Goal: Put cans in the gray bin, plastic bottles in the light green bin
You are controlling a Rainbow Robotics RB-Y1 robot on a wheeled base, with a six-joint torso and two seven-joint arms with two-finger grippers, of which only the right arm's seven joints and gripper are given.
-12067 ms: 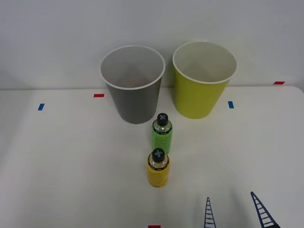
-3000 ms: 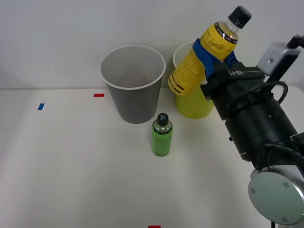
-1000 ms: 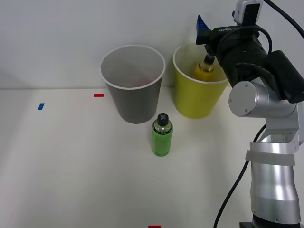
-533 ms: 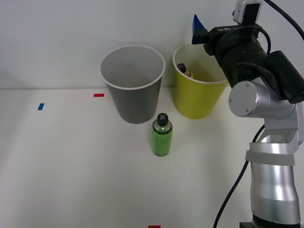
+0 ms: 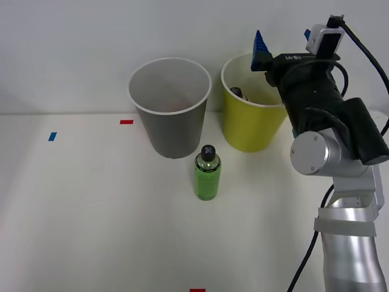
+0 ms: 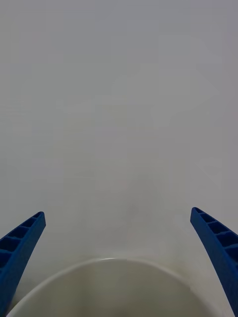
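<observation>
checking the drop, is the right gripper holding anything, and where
Nothing. The right gripper is open and empty above the light green bin.

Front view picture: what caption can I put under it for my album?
Open right gripper above the light green bin, green-labelled bottle waiting by the gray bin.

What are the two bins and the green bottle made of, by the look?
The gray bin and the light green bin: matte coloured walls, thin white rim, pale inside, so likely paper or thin plastic; can't tell which. The green-labelled bottle: clear neck above a glossy wrap label under a black cap, so it looks like clear plastic.
</observation>
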